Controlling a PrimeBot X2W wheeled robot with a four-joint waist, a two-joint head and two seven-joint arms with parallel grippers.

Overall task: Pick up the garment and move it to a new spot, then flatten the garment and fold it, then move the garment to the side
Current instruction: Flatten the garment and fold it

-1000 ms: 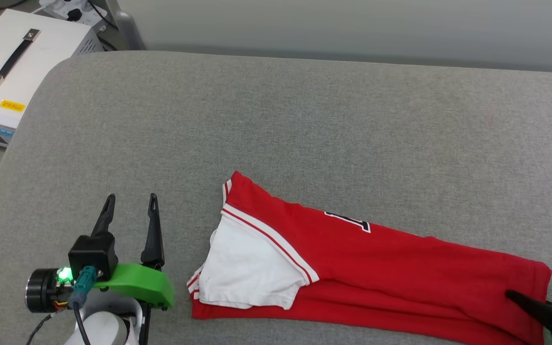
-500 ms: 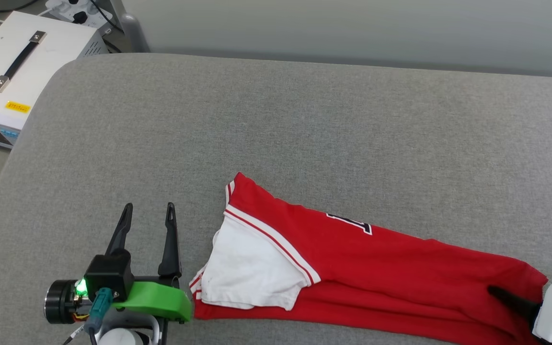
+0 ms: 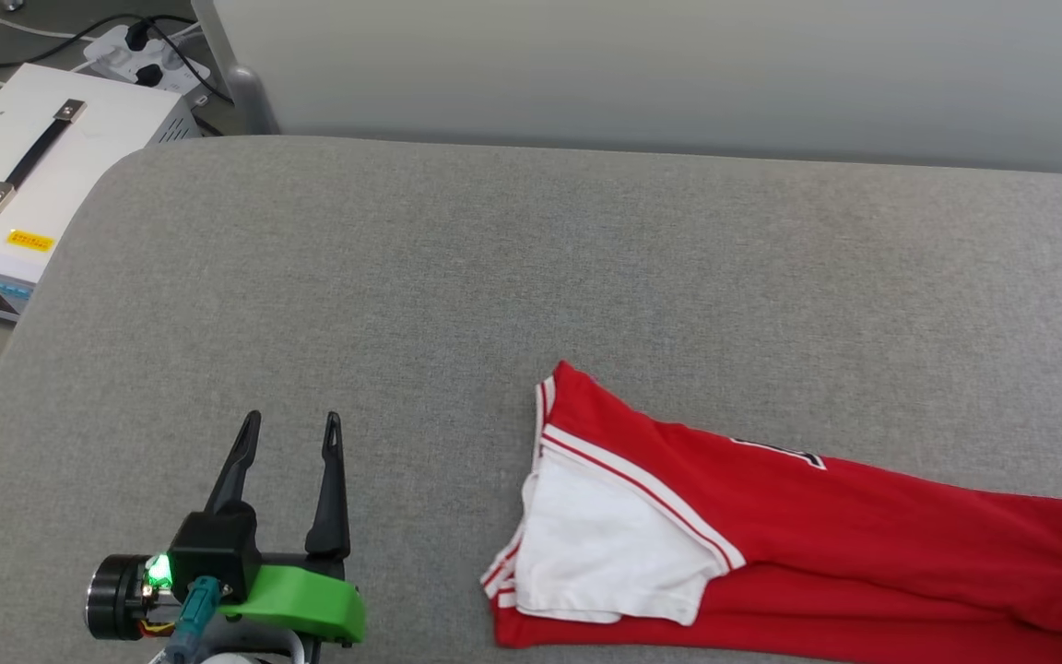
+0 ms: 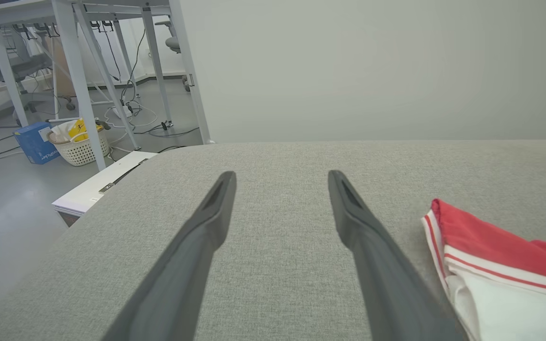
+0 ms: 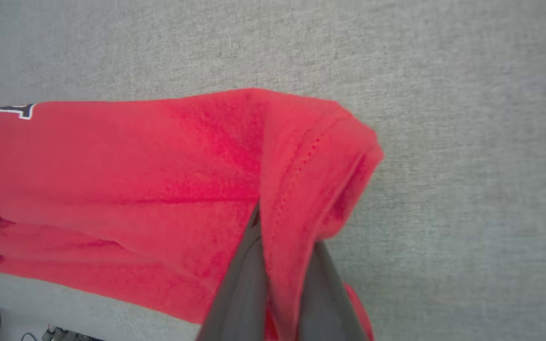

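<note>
View: head
Left gripper (image 3: pixel 293 420): you find it at 7 o'clock over the grey tabletop (image 3: pixel 494 277). Its jaws are spread wide with nothing between them, and the fingers point to 12.
Garment (image 3: pixel 863 535): you see it lying on the tabletop at 4 o'clock, a long red band running off toward 3. Its white sleeve with striped trim is at the 9 o'clock end, well apart from the left gripper.
White box (image 3: pixel 33 175): off the tabletop at 10 o'clock, with a black handle on top.

View: left wrist
Left gripper (image 4: pixel 282 176): your jaws stand far apart above bare tabletop (image 4: pixel 396 166), holding nothing.
Garment (image 4: pixel 491 241): the striped sleeve end is at 4 o'clock.
Basket (image 4: pixel 78 147): on the floor at 9 o'clock.

View: right wrist
Right gripper (image 5: pixel 285 237): your jaws are drawn close together, pinching a raised fold of the red hem.
Garment (image 5: pixel 135 166): it stretches toward 9 o'clock, with a corner of the print at 10.
Tabletop (image 5: pixel 467 142): grey fabric from 12 round to 4.
</note>
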